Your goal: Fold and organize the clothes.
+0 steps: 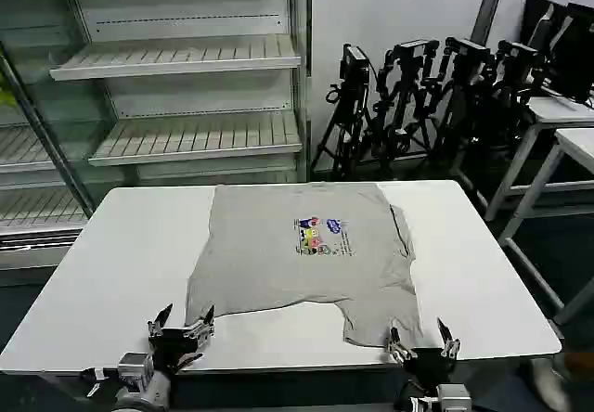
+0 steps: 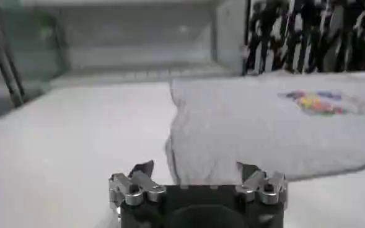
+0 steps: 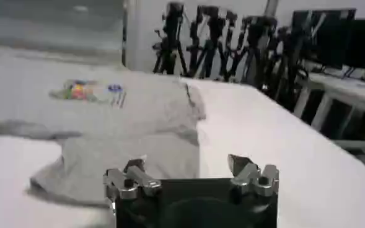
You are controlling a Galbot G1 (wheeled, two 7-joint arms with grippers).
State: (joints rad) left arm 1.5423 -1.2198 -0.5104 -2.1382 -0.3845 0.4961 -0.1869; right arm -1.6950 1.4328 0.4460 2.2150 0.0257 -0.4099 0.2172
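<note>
On the white table the grey T-shirt lies spread flat, print up, while the left gripper hovers open-fingered at its near left corner and the right gripper waits, fingers apart, by the near right sleeve.

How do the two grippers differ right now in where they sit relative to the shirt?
The left gripper sits at the T-shirt's near left corner, at the hem; the right gripper sits by the near right part, a sleeve lying ahead of it. Both are open, empty, low at the table's near edge.
</note>
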